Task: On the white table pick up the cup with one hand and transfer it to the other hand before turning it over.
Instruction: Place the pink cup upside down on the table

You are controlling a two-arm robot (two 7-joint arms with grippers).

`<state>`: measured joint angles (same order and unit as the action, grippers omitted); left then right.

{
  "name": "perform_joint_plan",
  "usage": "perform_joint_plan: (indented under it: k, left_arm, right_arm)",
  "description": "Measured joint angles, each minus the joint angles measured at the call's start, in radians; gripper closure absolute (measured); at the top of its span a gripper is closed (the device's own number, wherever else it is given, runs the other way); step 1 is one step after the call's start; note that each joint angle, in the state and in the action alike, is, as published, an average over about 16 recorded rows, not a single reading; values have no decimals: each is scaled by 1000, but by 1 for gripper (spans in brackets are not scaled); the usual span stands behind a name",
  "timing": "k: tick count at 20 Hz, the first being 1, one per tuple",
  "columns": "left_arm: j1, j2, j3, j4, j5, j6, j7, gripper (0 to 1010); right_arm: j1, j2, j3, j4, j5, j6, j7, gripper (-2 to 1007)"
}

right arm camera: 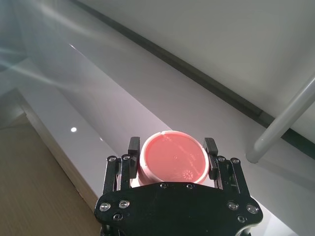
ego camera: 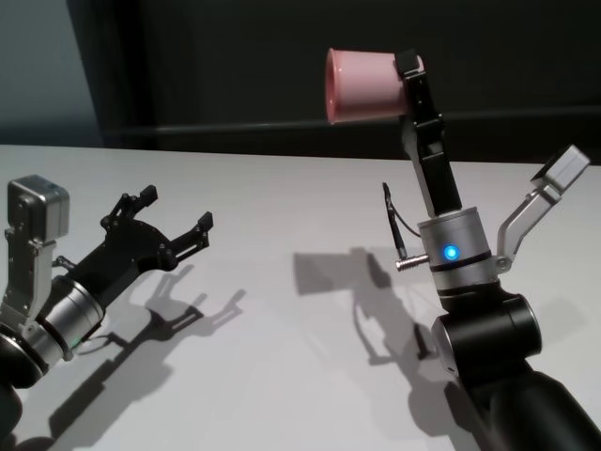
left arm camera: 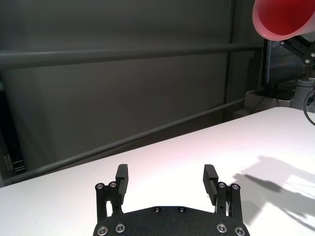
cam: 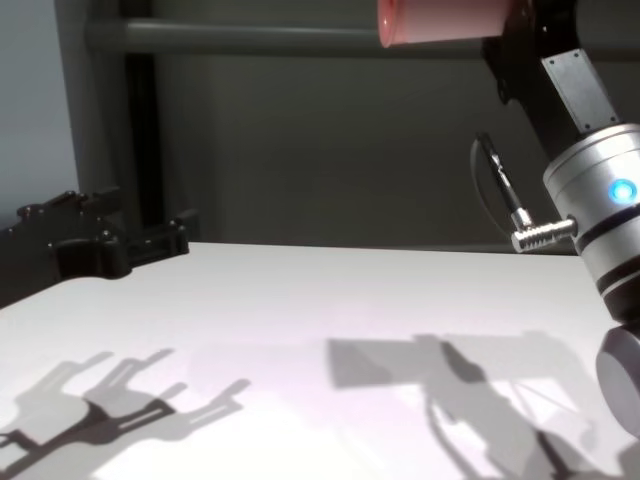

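There is one cup [ego camera: 364, 85] and there are two hands. The cup is high above the white tabletop [ego camera: 282, 235], well clear of it, and touches nothing but the right hand [ego camera: 410, 68].

The cup lies on its side. Its long axis runs almost level, with a small tilt, and its wide rim points toward the left hand's side of the tabletop, while the narrower base sits at the right hand. In the left wrist view the open mouth of the cup [left arm camera: 283, 18] faces that camera, high and off to one side, and the pink inside is visible. In the right wrist view the flat round base of the cup [right arm camera: 172, 158] faces the camera.

The right hand is closed on the cup — one black finger [right arm camera: 133, 147] presses one side of the base end and the other finger presses the opposite side. The right arm slants forward and up to the cup.

The left hand [ego camera: 174, 218] is low, just above the tabletop and well apart from the cup. Its fingers [left arm camera: 121, 178] are spread wide and hold nothing — they point toward the side of the tabletop below the cup.
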<state>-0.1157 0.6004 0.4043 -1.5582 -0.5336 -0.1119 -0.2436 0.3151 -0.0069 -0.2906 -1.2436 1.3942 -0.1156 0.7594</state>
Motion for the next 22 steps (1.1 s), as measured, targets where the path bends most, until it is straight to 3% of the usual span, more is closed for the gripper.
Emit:
perform_joint_plan:
  k: [7,12,16,22]
  left_arm:
    - [-3,1,2,0,-1,0,0,9]
    - [-4,2,2,0,-1,0,0,9]
    - [-4,2,3,0,-2,0,0,9]
    - [-5,2,4,0,-2,0,0,9]
  right_arm:
    - [-7,7,-2,-14,-6,-11,-12,246]
    - [-22,26,-5,-49,-26,-39,-44,246]
    - [-41,52,-10,-94,-59,-71,-96,246]
    - [-72,109,-22,-180,-145,-111,-214,246]
